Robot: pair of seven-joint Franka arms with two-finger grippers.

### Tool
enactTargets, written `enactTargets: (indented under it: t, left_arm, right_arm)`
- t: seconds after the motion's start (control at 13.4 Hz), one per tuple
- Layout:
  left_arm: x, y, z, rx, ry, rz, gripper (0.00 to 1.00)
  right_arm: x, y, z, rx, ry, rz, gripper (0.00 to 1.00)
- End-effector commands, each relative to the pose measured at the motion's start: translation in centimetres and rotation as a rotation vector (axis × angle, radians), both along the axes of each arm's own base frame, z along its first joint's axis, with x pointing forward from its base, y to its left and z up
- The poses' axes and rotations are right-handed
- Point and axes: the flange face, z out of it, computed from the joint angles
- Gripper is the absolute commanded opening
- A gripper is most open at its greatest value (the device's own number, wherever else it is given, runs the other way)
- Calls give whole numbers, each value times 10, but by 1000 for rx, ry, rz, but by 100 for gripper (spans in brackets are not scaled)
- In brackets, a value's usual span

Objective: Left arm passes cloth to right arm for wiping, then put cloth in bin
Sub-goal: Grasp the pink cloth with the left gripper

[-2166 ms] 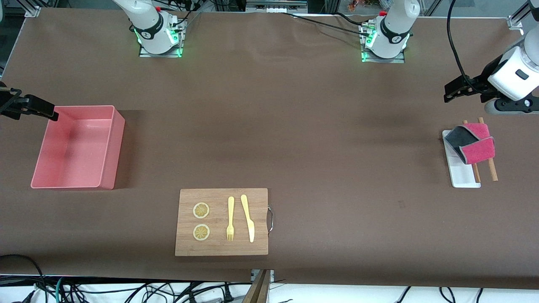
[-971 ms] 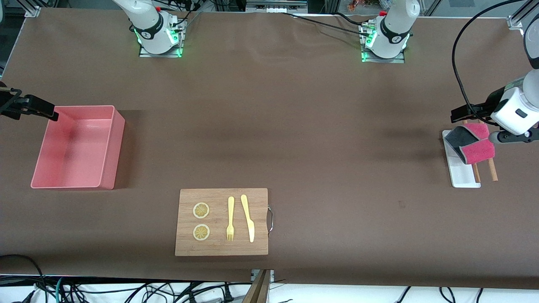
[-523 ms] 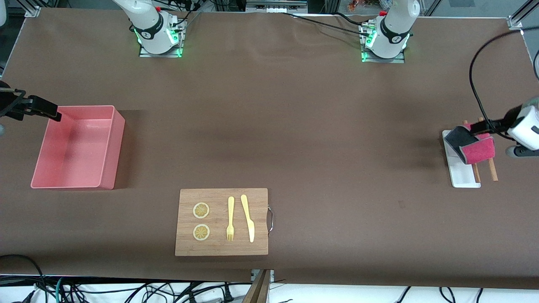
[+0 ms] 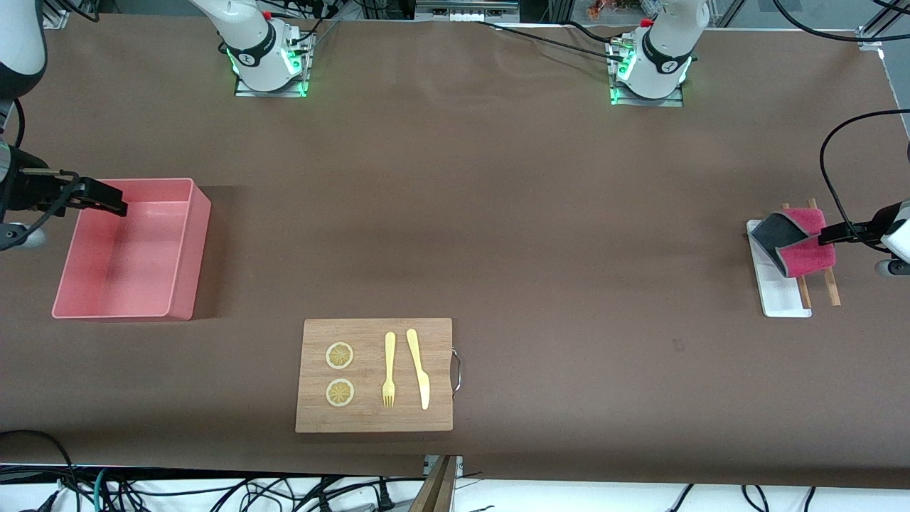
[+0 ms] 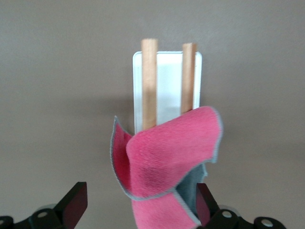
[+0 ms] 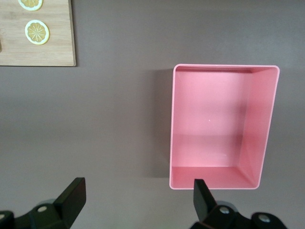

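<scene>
The cloth (image 4: 795,242), crimson-pink with a dark grey face, lies draped over two wooden rods (image 4: 830,288) on a flat white tray (image 4: 780,299) at the left arm's end of the table. My left gripper (image 4: 828,235) is above the cloth and open. In the left wrist view the cloth (image 5: 171,148) appears between the spread fingers of that gripper (image 5: 140,210), apart from both. The salmon-pink bin (image 4: 181,249) stands empty at the right arm's end. My right gripper (image 4: 103,203) is open and empty over the bin's edge; the right wrist view shows the bin (image 6: 267,129) past the gripper (image 6: 137,200).
A wooden board (image 4: 373,419) with a metal handle lies near the front camera, carrying two lemon slices (image 4: 340,355), a yellow fork (image 4: 389,370) and a yellow knife (image 4: 419,370). The board's corner shows in the right wrist view (image 6: 52,52).
My left gripper has come down from above the tray towards the cloth, its fingers still above it. My right gripper has shifted a little over the bin.
</scene>
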Motion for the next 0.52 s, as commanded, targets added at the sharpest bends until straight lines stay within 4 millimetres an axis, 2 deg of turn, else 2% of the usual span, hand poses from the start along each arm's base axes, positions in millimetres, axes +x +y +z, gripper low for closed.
enactTargets:
  t: [0.0,0.07,0.15,0.22,0.45]
  left_arm:
    - [8,7,-4,-32,-15,-9,100]
    - [9,11,-5,-35,-19,0,100]
    - [11,12,-7,-36,-19,1,94]
    - [11,12,-9,-37,-17,7,83]
    - [15,14,-10,-39,-21,9,83]
  right_arm:
    - [0,-1,-3,6,6,6,100]
    - [0,0,-5,7,12,6,100]
    - [0,1,-4,6,9,-3,100]
    - [3,3,-10,7,14,-7,100]
    - [14,23,-26,50,5,-19,100]
